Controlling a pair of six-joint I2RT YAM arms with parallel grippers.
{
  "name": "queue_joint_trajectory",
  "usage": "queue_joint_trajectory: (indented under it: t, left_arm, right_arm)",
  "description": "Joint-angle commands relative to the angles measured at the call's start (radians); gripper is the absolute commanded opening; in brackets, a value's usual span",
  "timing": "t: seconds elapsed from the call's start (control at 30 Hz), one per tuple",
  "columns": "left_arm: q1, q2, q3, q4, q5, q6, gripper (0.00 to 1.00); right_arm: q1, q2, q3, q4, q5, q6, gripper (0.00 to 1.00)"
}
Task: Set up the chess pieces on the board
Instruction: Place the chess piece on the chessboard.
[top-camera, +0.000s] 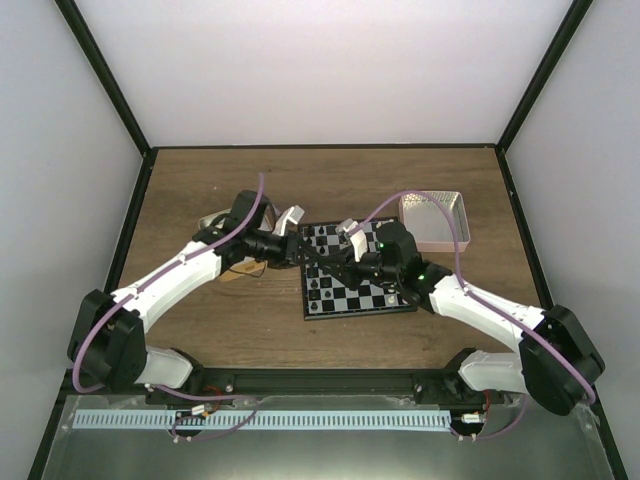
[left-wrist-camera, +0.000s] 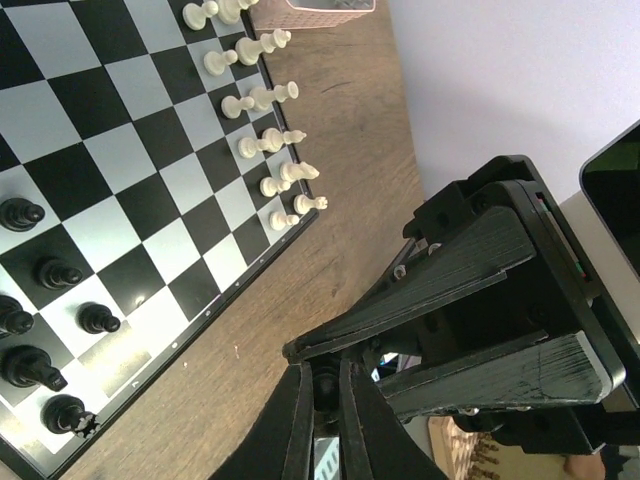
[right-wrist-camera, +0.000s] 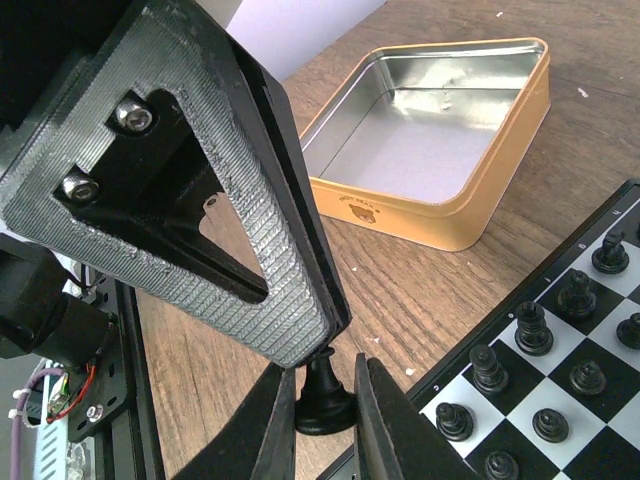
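The board (top-camera: 362, 300) lies between my arms. Black chess pieces (left-wrist-camera: 40, 272) stand along its left side and white ones (left-wrist-camera: 262, 142) along the right edge. Both grippers meet beside the board's left edge on one black chess piece (right-wrist-camera: 325, 400). My left gripper (left-wrist-camera: 325, 400) is shut on the piece's top. My right gripper (right-wrist-camera: 325, 418) is closed on its round base, well above the wood. In the top view the left gripper (top-camera: 298, 245) and right gripper (top-camera: 337, 257) hide the piece.
An open gold tin (right-wrist-camera: 480, 215) lies on the wood beyond the held piece. A pink tin (top-camera: 435, 222) sits at the board's far right. More black pieces (right-wrist-camera: 530, 330) stand in rows on the board's left side.
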Motion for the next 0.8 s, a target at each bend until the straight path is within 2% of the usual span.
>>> queue_joint_trajectory:
  t: [0.0,0.13,0.17,0.2,0.27,0.37,0.47,0.63,0.77]
  left_arm:
    - [-0.009,-0.009,-0.024,0.054,0.058,-0.010,0.04]
    - [-0.010,-0.041,-0.040,0.064,-0.043,0.014,0.04]
    - [-0.011,-0.053,-0.046,0.066,-0.088,0.023,0.04]
    - [-0.012,-0.068,-0.053,0.067,-0.137,0.034,0.04]
    - [-0.021,-0.098,-0.067,0.071,-0.247,0.061,0.04]
    - [-0.062,-0.140,-0.101,0.078,-0.457,0.108,0.04]
    - [-0.113,-0.143,-0.139,0.093,-0.572,0.124,0.04]
    - [-0.317,-0.074,-0.149,0.074,-0.837,0.193,0.04]
    - [-0.457,0.042,-0.087,0.016,-0.994,0.216,0.04]
  right_arm:
    - [-0.003,-0.019,0.027,0.045,-0.013,0.000,0.05]
    - [-0.003,-0.038,0.020,0.000,0.042,0.071,0.46]
    - [-0.003,-0.047,0.018,-0.020,0.076,0.094,0.55]
    - [-0.003,-0.056,0.018,-0.052,0.125,0.114,0.60]
    - [-0.003,-0.081,0.013,-0.104,0.190,0.146,0.65]
    - [-0.003,-0.127,0.000,-0.171,0.342,0.224,0.66]
    - [-0.003,-0.155,0.007,-0.274,0.541,0.322,0.66]
    - [-0.005,-0.158,0.054,-0.475,0.801,0.490,0.68]
    - [-0.021,-0.164,0.066,-0.519,0.885,0.559,0.72]
